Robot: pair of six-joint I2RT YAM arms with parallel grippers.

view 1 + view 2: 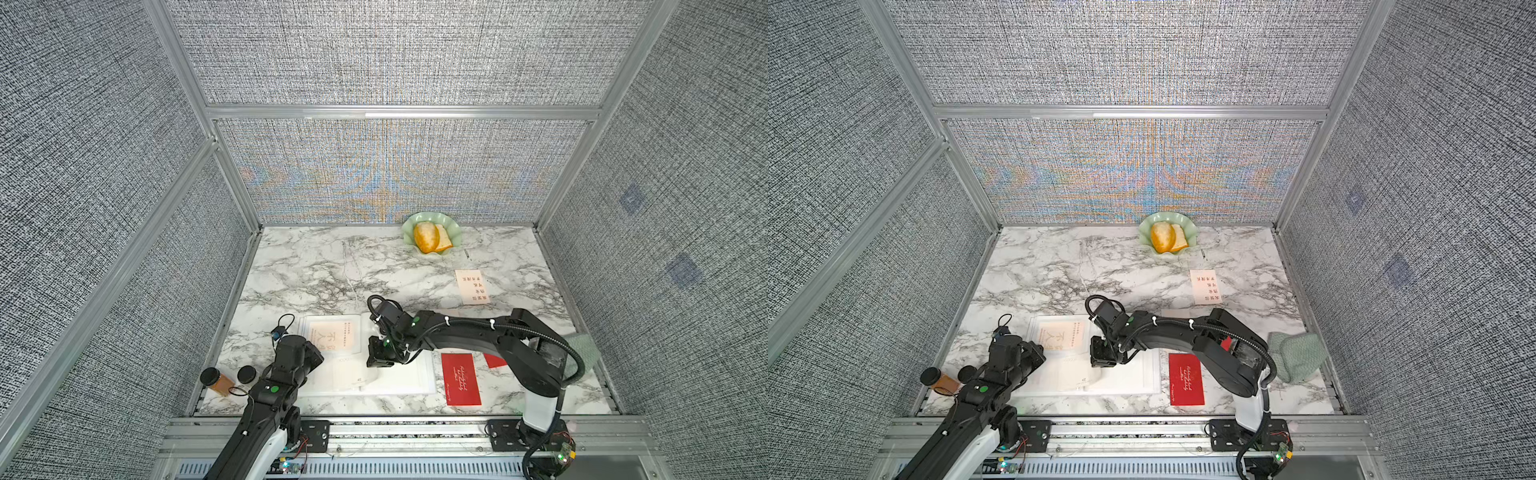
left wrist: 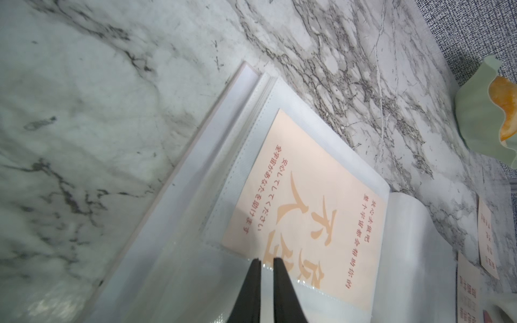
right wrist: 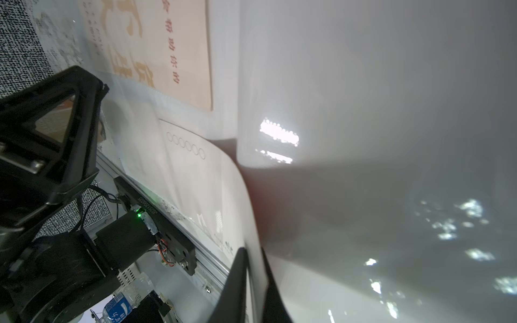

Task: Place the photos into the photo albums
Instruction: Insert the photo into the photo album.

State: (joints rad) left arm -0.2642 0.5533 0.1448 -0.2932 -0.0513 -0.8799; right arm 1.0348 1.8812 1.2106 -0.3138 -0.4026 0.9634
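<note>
Photo album [image 1: 409, 376], a large white book with clear plastic sleeves, lies open on the white marble-patterned table [image 1: 316, 266] at its near edge, between the two arms. One photo — a cream card with red-brown characters [image 2: 307, 195] — sits inside a sleeve on the left page. The left gripper [image 2: 265, 260] rests its tips on that sleeve at the card's edge, clenched to a thin slit. The right gripper [image 3: 253, 253] straddles the edge of a curled white sheet printed with small circles [image 3: 212, 190] over the album's middle; whether it pinches the sheet I cannot tell. A red card with white text [image 1: 460, 379] lies just beside the album's right page, and another cream card [image 1: 473, 286] lies farther back — well apart.
</note>
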